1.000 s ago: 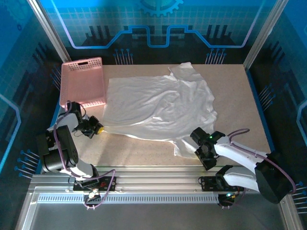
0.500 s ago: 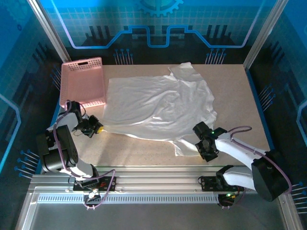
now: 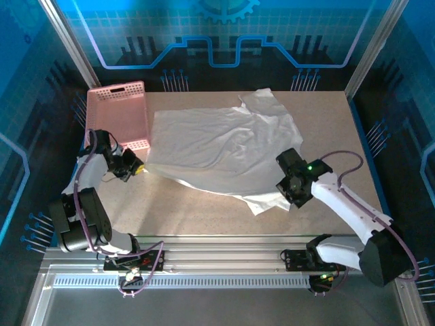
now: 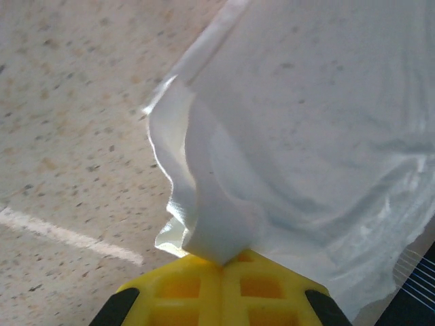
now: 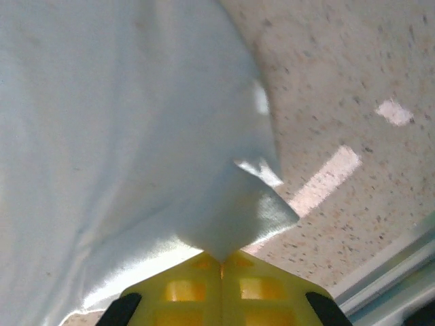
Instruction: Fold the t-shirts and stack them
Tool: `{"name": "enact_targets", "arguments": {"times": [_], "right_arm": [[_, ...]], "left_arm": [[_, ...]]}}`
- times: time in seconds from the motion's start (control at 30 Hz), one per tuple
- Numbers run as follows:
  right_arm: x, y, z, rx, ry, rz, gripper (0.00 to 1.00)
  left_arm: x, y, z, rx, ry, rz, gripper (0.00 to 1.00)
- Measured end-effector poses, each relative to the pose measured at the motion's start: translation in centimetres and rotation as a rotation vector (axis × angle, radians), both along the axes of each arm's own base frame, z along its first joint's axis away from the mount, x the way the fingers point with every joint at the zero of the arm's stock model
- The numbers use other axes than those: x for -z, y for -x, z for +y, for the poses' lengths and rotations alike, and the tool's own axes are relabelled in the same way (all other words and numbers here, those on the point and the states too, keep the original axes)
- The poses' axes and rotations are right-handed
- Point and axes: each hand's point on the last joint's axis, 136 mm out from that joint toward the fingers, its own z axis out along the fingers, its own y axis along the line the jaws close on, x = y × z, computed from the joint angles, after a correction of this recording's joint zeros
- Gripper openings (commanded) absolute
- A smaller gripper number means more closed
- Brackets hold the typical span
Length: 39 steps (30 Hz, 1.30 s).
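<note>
The white t-shirt (image 3: 224, 146) lies spread on the table (image 3: 333, 129), its long axis left to right, hem by the pink basket (image 3: 117, 115), sleeves at the right. The left tool (image 4: 221, 263) pinches the near hem corner and the right tool (image 5: 221, 260) the near sleeve, likely to carry that long edge over in a fold.

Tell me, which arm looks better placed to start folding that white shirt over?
Probably the right. Both grippers are shut on the thin white fabric t-shirt's near edge, but the right gripper has bare table beside it, while the left gripper sits close beside the pink plastic lattice basket.
</note>
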Motion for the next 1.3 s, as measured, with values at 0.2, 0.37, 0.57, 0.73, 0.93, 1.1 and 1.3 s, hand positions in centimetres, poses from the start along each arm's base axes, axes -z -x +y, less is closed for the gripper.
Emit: {"name": "enact_targets", "arguments": {"times": [0.2, 0.37, 0.57, 0.73, 0.93, 1.1, 1.3], "right_arm": [[-1.8, -3.5, -0.5, -0.086, 0.048, -0.016, 0.0], [-2.7, -5.2, -1.9, -0.131, 0.09, -0.02, 0.0], [-3.8, -7.0, -3.3, -0.183, 0.123, -0.029, 0.0], [-4.6, -9.2, -3.6, -0.273, 0.169, -0.03, 0.0], [-5.6, -12.9, -3.4, -0.402, 0.24, -0.038, 0.0], [-6.1, -15.5, -3.7, -0.493, 0.319, -0.025, 0.0], [-7.3, -17.6, -4.5, -0.584, 0.448, -0.011, 0.0]], "left_arm": [[-2.7, -2.3, 0.5, 0.008, -0.024, -0.065, 0.0], [-3.3, -3.5, 0.5, 0.027, -0.037, -0.072, 0.0], [-3.1, -3.9, -0.1, 0.066, -0.053, -0.065, 0.0], [-2.8, -4.3, -0.6, 0.102, -0.072, -0.057, 0.0], [-2.7, -5.0, -0.7, 0.135, -0.099, -0.058, 0.0], [-2.1, -4.9, -0.6, 0.152, -0.116, -0.036, 0.0], [-1.9, -5.1, -0.3, 0.17, -0.14, -0.029, 0.0]]}}
